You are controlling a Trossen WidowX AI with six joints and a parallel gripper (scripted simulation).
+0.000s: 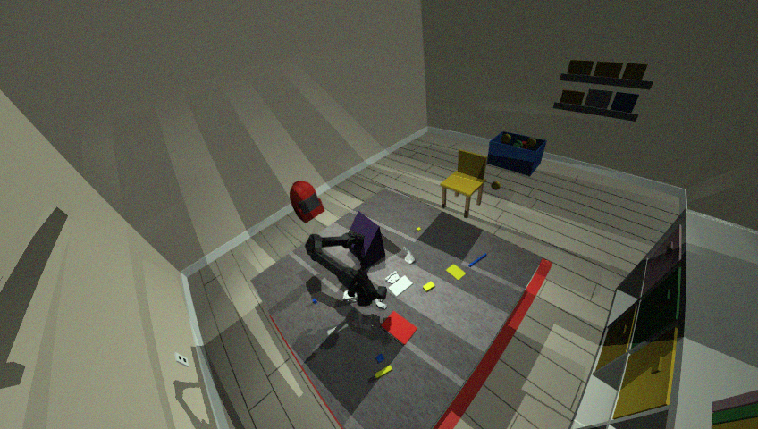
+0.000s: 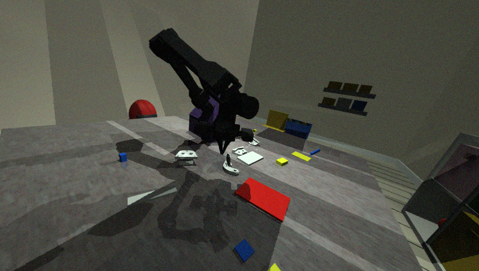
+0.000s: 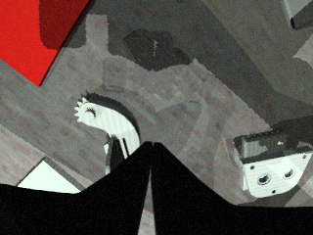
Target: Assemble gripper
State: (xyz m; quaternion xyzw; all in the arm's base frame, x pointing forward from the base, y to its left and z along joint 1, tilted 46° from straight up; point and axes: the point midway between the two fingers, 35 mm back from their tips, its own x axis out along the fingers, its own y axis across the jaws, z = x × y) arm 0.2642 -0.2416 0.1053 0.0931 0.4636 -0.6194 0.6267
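Observation:
My gripper (image 2: 221,153) (image 3: 152,149) is shut, its fingertips together with nothing seen between them. A white curved jaw with gear teeth (image 1: 381,303) (image 2: 231,170) (image 3: 119,119) is just beside and below the tips, left of them in the wrist view; the left finger partly hides it. A white part with two round features, apparently the gripper base (image 1: 349,296) (image 2: 186,154) (image 3: 279,181), is right of the fingers in the wrist view. The other jaw (image 1: 408,256) (image 2: 254,142) lies farther back. A flat white part, perhaps the housing plate (image 1: 392,277) (image 2: 239,151), lies between; its details are unclear.
A white square plate (image 1: 400,286) (image 2: 250,158) (image 3: 49,178) lies beside the perhaps-housing part. A red plate (image 1: 399,327) (image 2: 269,199) (image 3: 24,34) lies near the toothed jaw. Also around are a yellow block (image 1: 428,286) (image 2: 282,161), a blue cube (image 2: 122,157) and a white strip (image 2: 139,197).

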